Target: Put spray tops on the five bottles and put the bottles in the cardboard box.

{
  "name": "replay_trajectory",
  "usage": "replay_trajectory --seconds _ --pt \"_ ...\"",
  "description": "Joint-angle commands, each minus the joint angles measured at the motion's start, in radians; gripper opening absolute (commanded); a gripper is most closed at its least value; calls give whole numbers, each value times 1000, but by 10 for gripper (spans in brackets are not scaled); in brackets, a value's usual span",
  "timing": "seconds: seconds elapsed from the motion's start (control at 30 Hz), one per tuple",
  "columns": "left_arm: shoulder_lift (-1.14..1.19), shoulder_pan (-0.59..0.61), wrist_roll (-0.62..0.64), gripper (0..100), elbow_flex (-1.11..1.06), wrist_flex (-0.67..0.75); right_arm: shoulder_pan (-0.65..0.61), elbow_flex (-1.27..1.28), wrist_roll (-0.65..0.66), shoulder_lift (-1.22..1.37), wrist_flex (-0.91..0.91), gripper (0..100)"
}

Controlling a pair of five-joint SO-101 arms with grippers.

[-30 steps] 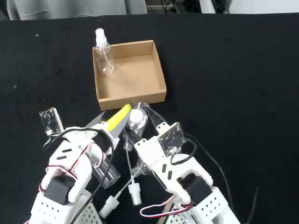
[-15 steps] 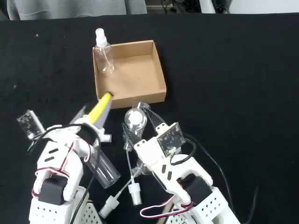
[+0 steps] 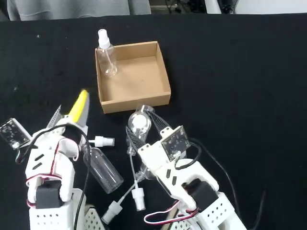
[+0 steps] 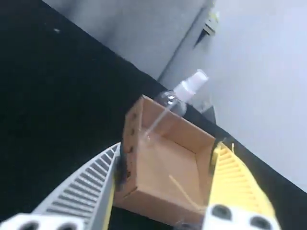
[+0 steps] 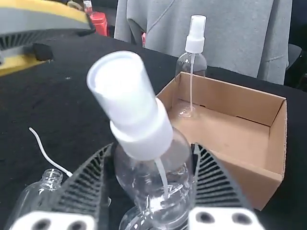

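Note:
My right gripper [image 3: 141,120] is shut on a clear bottle [image 5: 125,96] with a white spray top on it, held just in front of the cardboard box [image 3: 144,101]. One capped bottle [image 3: 106,56] stands in the box's far left corner. My left gripper [image 3: 71,101] is open and empty, off to the left of the box. In the left wrist view the box [image 4: 144,187] and its bottle [image 4: 184,91] lie beyond my open left gripper [image 4: 168,148]. An uncapped bottle [image 3: 103,168] lies between the arms with a loose spray top [image 3: 102,141] at its neck.
Two more loose spray tops [image 3: 138,197] [image 3: 113,210] with long tubes lie near the table's front, between the arm bases. Another open bottle [image 5: 41,191] lies under the right arm. The black table [image 3: 240,86] stretches right of the box.
My left gripper has swung left, away from the held bottle's top, and stands open. That uncovered the lying bottle and the spray top beside it. The right arm kept still.

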State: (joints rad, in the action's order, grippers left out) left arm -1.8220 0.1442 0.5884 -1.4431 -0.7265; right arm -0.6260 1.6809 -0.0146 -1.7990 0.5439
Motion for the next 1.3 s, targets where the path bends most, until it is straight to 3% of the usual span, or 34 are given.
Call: replay_trajectory --seconds 0.0,0.43,0.73,0.9,1.03,1.27 --pt "-5 56 -8 277 -21 26 -11 -2 -8 -137 11 106" --pt "-5 113 -6 272 -151 26 -11 -2 -8 -134 12 106" --pt "-5 182 -15 30 -153 28 -12 -2 -8 -136 34 106" --pt "-5 182 -28 36 -185 29 -14 -10 -3 -136 34 106" --pt "-5 182 -121 36 -223 89 -12 -38 -3 -134 34 106" --pt "-2 180 -133 36 -257 144 -12 -97 -3 -133 54 106"
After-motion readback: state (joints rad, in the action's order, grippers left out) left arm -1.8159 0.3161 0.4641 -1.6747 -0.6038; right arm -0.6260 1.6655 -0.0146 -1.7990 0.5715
